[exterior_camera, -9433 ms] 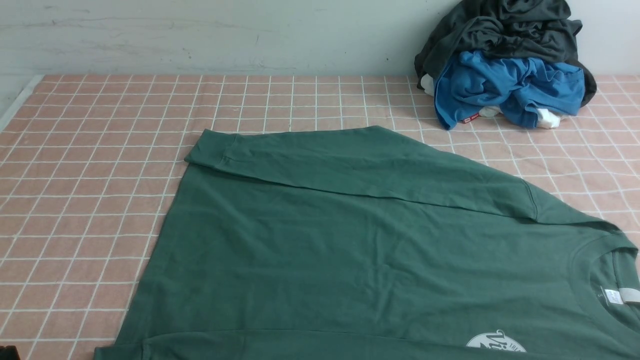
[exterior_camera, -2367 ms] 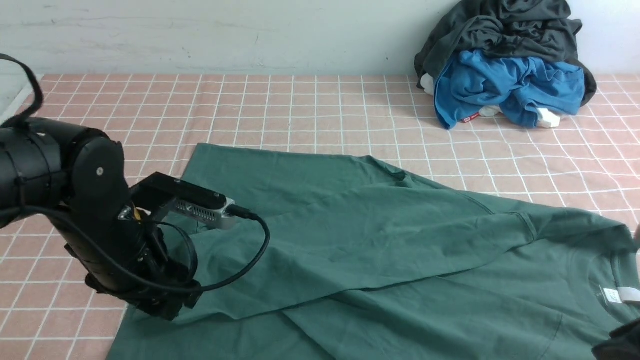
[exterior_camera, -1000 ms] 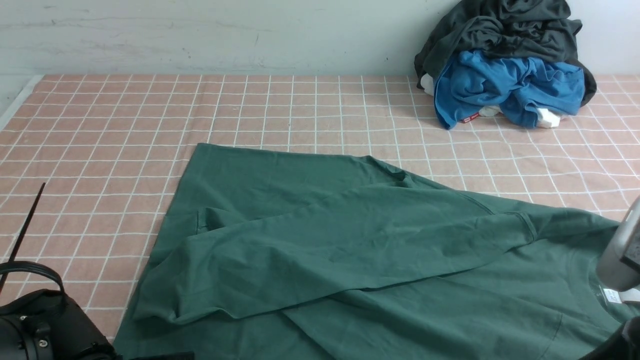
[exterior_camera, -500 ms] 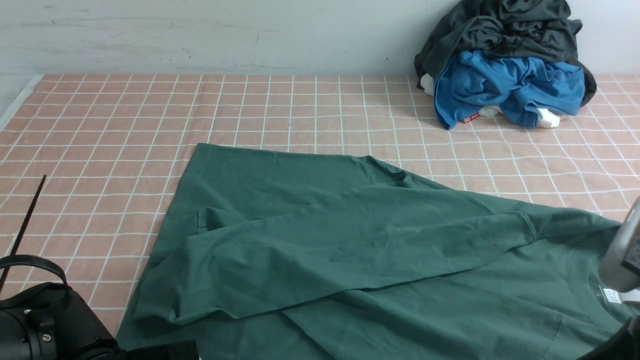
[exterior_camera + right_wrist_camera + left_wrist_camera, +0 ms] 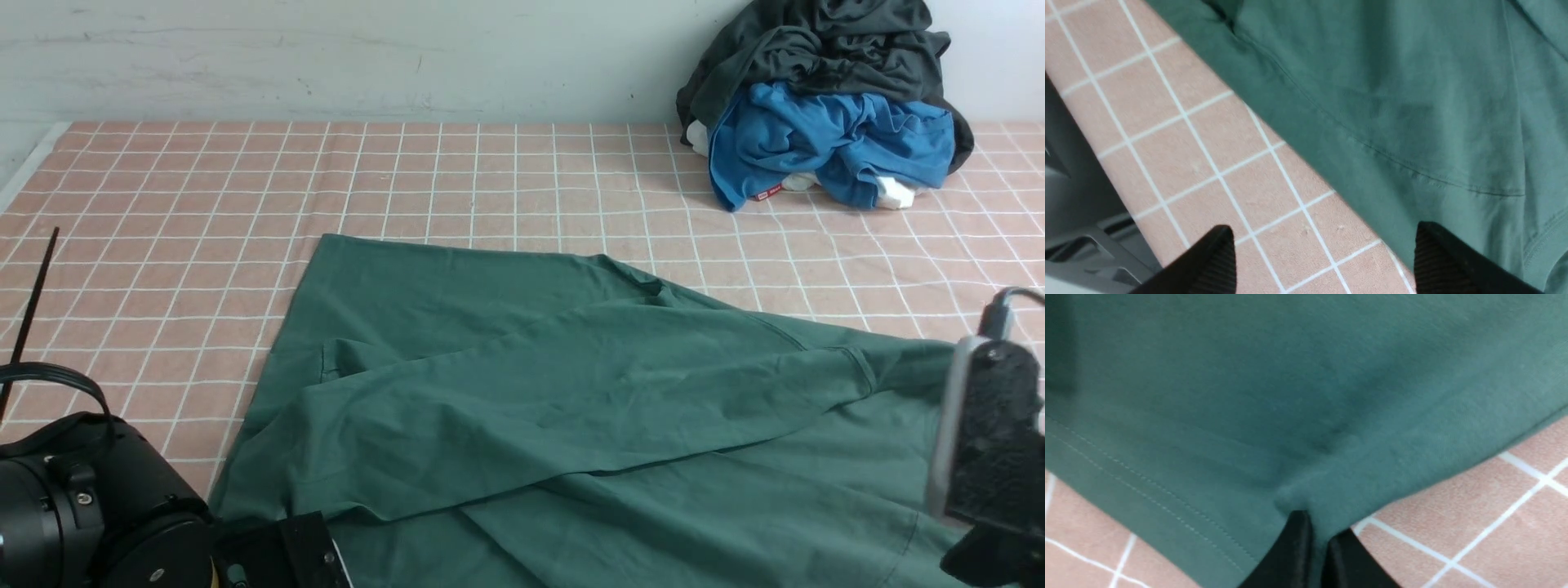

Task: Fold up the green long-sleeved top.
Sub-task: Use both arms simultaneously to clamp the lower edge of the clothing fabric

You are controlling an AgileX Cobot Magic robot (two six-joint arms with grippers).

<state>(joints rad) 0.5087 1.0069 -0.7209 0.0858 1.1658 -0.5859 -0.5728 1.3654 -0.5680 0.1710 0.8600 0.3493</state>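
The green long-sleeved top (image 5: 571, 408) lies spread on the pink checked cloth, with one sleeve folded diagonally across its body. In the left wrist view my left gripper (image 5: 1319, 527) is shut on the top's (image 5: 1306, 396) stitched hem edge, and fabric is pinched between the two black fingers. My right gripper (image 5: 1325, 230) is open wide above the checked cloth, one fingertip (image 5: 1427, 241) over the top's (image 5: 1412, 102) edge near a curved seam. In the front view only the left arm's body (image 5: 82, 506) and the right wrist (image 5: 988, 433) show.
A heap with a dark grey garment (image 5: 816, 41) and a blue garment (image 5: 824, 139) sits at the back right against the wall. The checked cloth (image 5: 163, 204) covers the table. The table's edge (image 5: 1081, 171) runs close to my right gripper.
My left gripper has shut on the top's hem and the left arm has come down. The right arm has moved inward over the neck area, and its jaws have opened wide.
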